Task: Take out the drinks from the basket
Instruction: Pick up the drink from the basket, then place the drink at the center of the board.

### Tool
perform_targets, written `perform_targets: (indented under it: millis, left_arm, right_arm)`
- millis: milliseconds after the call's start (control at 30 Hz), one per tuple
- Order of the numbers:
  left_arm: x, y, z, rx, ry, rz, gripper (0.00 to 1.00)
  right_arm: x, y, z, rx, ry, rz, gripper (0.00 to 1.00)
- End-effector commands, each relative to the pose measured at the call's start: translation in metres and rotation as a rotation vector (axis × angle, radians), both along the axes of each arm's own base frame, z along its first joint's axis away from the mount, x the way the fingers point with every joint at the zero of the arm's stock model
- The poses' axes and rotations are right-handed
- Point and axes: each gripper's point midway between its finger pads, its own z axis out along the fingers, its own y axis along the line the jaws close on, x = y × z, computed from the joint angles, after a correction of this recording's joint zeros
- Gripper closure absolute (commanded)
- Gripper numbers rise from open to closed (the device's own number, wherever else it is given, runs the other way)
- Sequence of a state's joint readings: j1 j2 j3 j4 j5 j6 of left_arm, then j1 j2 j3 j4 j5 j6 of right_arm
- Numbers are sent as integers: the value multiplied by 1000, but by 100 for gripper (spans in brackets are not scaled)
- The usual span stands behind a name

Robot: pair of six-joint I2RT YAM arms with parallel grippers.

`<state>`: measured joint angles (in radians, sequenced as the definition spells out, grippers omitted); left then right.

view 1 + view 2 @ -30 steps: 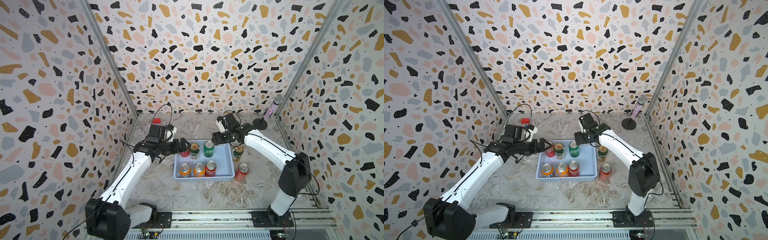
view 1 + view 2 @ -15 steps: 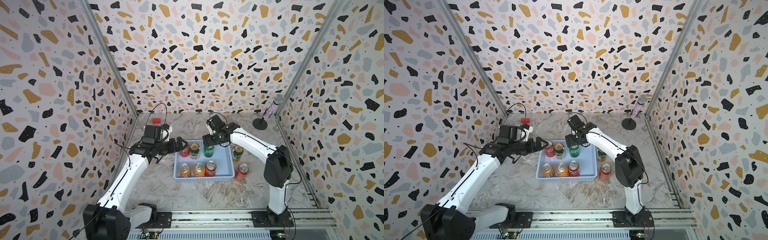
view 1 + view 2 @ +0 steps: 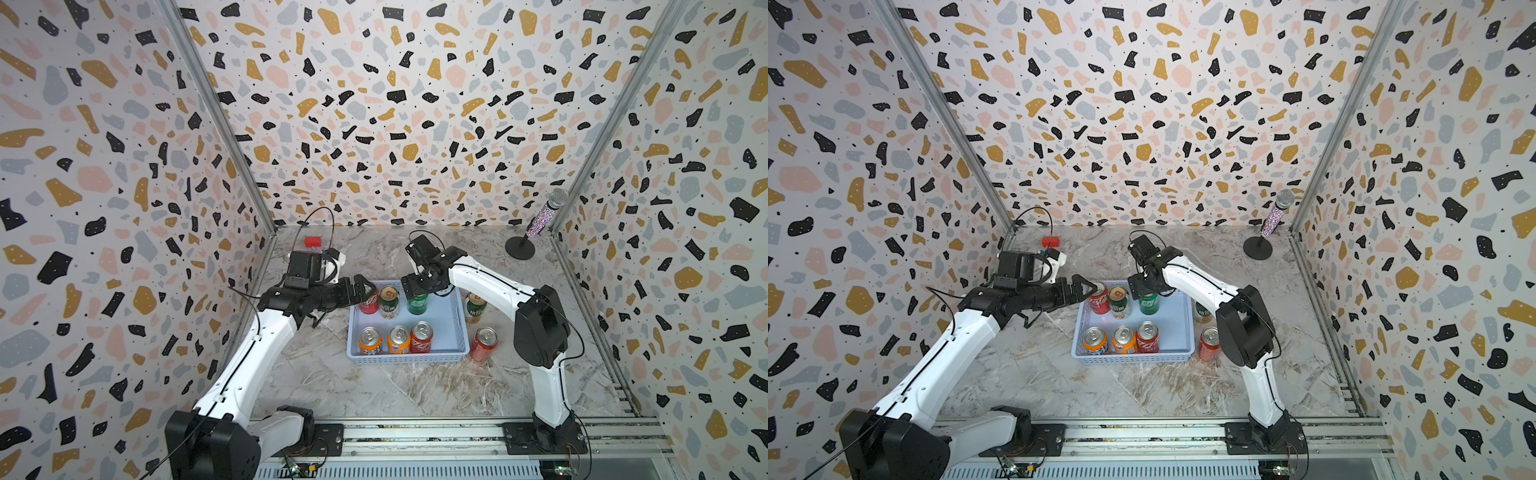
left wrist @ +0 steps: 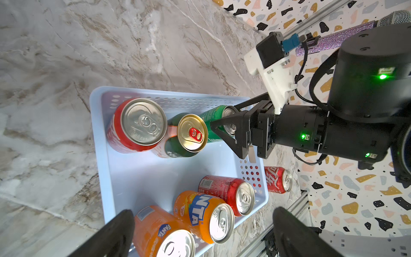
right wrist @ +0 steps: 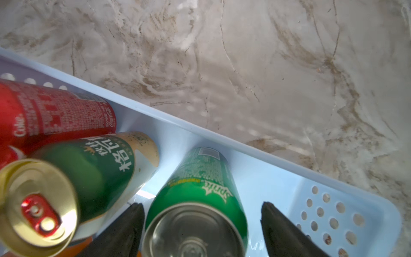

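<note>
The light-blue basket [image 3: 409, 358] [image 3: 1133, 358] sits mid-table holding several drinks. Its back row has a red can [image 3: 369, 302], a gold-topped dark green can [image 3: 389, 301] and a bright green can [image 3: 417, 304] [image 5: 195, 184]. Two orange cans [image 3: 370, 340] [image 4: 200, 213] and a red can [image 3: 421, 337] stand in front. My right gripper [image 3: 417, 286] [image 5: 201, 205] is open, its fingers straddling the bright green can's top without squeezing it. My left gripper [image 3: 363, 286] [image 4: 203, 212] is open and holds nothing, beside the back red can at the basket's left rim.
Two drinks stand on the table right of the basket: a dark green-and-white can [image 3: 475, 307] and a red can [image 3: 484, 344]. A glittery microphone on a round stand [image 3: 536, 224] is at the back right. A small red block [image 3: 312, 242] lies at the back left.
My right gripper moved left and down from beyond the basket's back right to over the bright green can, and its jaws widened. The left gripper barely moved.
</note>
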<state>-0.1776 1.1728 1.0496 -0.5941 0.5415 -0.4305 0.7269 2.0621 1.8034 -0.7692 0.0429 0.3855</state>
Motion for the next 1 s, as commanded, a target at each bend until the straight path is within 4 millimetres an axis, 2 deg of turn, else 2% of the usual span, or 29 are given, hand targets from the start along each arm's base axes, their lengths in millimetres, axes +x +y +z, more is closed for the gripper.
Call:
perform_targets:
  millis: [0,200,333,400,467,633,800,967]
  left_arm:
    - [2,0,10,-16,-52,-2,0]
    - [2,0,9,-17,-50,-2,0]
    - [2,1,10,-14,-54,1,0]
    - [2,1,8,-13,-49,3,0]
    - [3,1,8,-15,-50,0,0]
    - [3,1,7,-15,-46,1,0]
    - [4,-6,15,-55,-66,-24,0]
    - [3,-15,28,-123,-88,-51,0]
  right_arm:
    - [0,-1,1,-23,7,-17,14]
    - [-2,-4,-15,-52,31,-21,17]
    - [-1,-4,-20,-63,34,-20,23]
    - [-1,-4,-19,-62,33,-16,32]
    - [-1,-3,-14,-56,24,-7,46]
    - [-2,-10,9,-57,-21,-3,70]
    - [-6,-14,49,-27,-78,27,86]
    - [-9,-16,93,30,-153,43,88]
